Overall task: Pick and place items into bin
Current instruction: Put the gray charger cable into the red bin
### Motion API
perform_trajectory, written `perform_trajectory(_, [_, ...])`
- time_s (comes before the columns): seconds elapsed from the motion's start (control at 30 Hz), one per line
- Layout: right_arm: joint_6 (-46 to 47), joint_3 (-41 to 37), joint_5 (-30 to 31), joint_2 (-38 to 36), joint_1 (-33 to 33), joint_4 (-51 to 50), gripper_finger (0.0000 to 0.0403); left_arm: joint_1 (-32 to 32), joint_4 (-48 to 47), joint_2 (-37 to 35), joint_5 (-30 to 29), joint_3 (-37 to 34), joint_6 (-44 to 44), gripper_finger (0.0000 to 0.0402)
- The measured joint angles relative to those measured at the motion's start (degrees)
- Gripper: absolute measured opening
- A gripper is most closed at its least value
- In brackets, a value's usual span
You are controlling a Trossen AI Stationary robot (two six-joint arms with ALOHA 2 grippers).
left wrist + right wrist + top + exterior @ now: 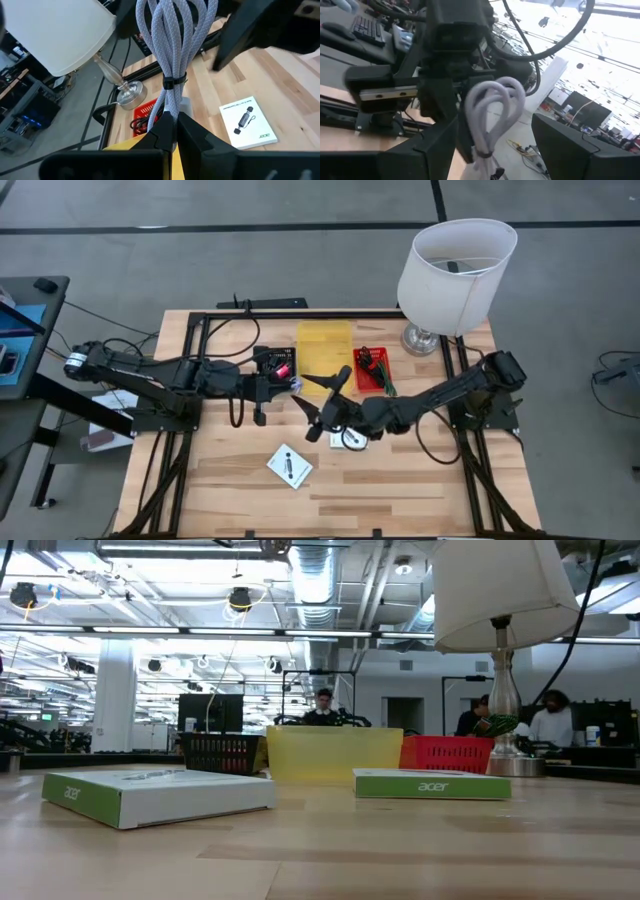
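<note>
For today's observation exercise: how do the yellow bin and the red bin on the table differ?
The yellow bin is larger and paler, and looks empty from above; the red bin is smaller, with grid-like walls in the low view, and holds dark cords. The yellow bin sits left of the red bin. Both are open-topped and stand near the lamp.

I'm watching a coiled pale-grey braided cord (pixel 170 45), cinched by a black tie, hanging looped above the tabletop, a white flat box (pixel 289 467) with a black picture on top lying flat near the front, another white box (pixel 350 438) sitting mid-table.
</note>
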Motion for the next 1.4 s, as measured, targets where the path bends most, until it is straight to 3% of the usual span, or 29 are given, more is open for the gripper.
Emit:
perform_trajectory(0.2, [0.4, 0.0, -1.0, 0.0, -1.8, 0.0, 0.0247, 0.0, 0.7, 0.0, 1.0, 0.0, 0.0, 0.0])
perform_trajectory(0.33, [0.4, 0.0, -1.0, 0.0, -2.2, -0.1, 0.0222, 0.0, 1.0, 0.0, 0.9, 0.0, 0.1, 0.0])
perform_trajectory(0.43, [0.4, 0.0, -1.1, 0.0, -2.2, -0.2, 0.0181, 0.0, 1.1, 0.0, 0.9, 0.0, 0.2, 0.0])
perform_trajectory(0.67, [0.4, 0.0, -1.7, 0.0, -2.0, -0.6, 0.0039, 0.0, 1.2, 0.0, 0.8, 0.1, 0.3, 0.0])
perform_trajectory(0.73, [0.4, 0.0, -1.7, 0.0, -2.0, -0.7, 0.0017, 0.0, 1.1, 0.0, 0.7, 0.1, 0.2, 0.0])
perform_trajectory(0.93, [0.5, 0.0, -1.5, 0.0, -2.0, -0.7, 0.0039, 0.0, 1.0, 0.0, 0.8, 0.1, -0.1, 0.0024])
perform_trajectory(1.07, [0.4, 0.0, -1.2, 0.0, -2.0, -0.7, 0.0017, -0.4, 0.5, 0.0, -0.4, 0.1, 0.5, 0.0051])
perform_trajectory(1.23, [0.4, 0.0, -1.0, 0.0, -2.1, -0.9, 0.0019, -2.5, 0.3, 0.0, -5.8, 0.1, 2.2, 0.0094])
perform_trajectory(1.4, [0.4, 0.0, 1.7, 0.0, -2.0, -2.5, 0.0028, -4.8, -3.4, 0.0, -15.8, 0.1, 2.0, 0.0139])
